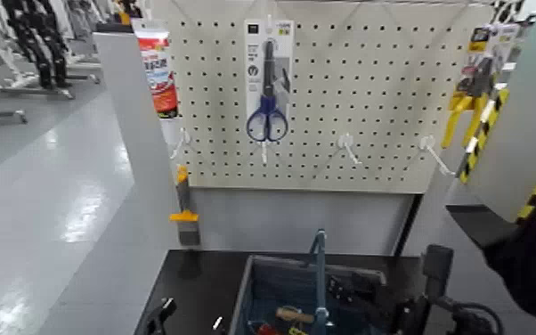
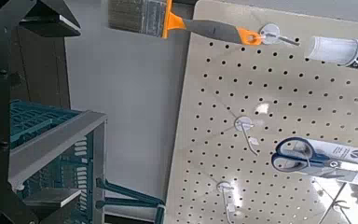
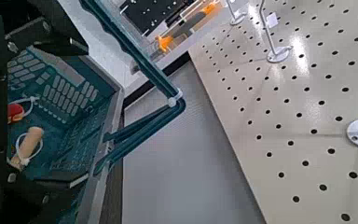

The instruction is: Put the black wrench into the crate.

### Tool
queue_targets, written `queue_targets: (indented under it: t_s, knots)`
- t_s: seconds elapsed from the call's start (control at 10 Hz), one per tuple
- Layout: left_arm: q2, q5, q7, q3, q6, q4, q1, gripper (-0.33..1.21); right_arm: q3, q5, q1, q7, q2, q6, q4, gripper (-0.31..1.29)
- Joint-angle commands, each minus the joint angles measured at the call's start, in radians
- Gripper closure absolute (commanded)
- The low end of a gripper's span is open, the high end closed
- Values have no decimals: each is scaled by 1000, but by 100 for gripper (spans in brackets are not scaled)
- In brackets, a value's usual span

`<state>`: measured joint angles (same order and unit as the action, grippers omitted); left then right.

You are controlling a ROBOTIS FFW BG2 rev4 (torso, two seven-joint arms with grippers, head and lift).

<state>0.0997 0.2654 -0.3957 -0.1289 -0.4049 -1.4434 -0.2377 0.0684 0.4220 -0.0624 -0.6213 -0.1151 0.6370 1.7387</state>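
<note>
Right gripper [image 1: 418, 307]: low at the crate's right end, over the dark table [image 1: 191, 285]; open; whether the fingers are moving cannot tell.
Left gripper [image 1: 160, 314]: low, just left of the crate, apart from it; open.
Crate [image 1: 245, 294]: blue-grey, slatted, between the two grippers; upright handle bar [image 1: 320, 267] down its middle.
Black wrench: not made out for sure; only a dark shape in the crate's right half beside the handle bar; long axis and heading unreadable.
Inside crate: wooden-handled tool [image 3: 28, 145] lying flat, small red item [image 3: 16, 110] near it.
Behind: white pegboard [image 1: 369, 107] standing upright past the table.
On pegboard: scissors [image 1: 267, 107] on a card, blades up; red-and-white tube [image 1: 158, 71] at left edge; brush [image 1: 185, 214] hanging below it; yellow pliers [image 1: 467, 98] at right; bare hooks [image 1: 347, 147] between.
</note>
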Motion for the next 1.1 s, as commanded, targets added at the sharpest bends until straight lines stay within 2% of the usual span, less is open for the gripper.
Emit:
queue_targets:
  t_s: [0.1,0.3,0.4,0.5,0.7,0.9,1.1]
  knots:
    - [2,-2,0,0,0,-2,1,10,2,4,-1,0,0,-8,5,10]
    - [0,-2,0,0,-2,-2,1,10,4,1,-7,2,0,-31,19,11]
    - [2,-2,0,0,-2,-2,0,10,4,-9,-13,3,-2,-74,25,12]
    - [-1,-2,0,2,-2,-2,0,10,-2,-32,-20,6,0,-158,31,13]
    - [2,-2,-2,0,-2,-2,1,10,-16,-167,-65,66,2,-333,76,13]
    - [2,-2,0,2,-2,-2,0,10,-6,-178,-131,137,11,-447,88,13]
    - [2,-2,-2,5,-2,-2,-2,10,-10,-154,-231,268,12,-562,102,13]
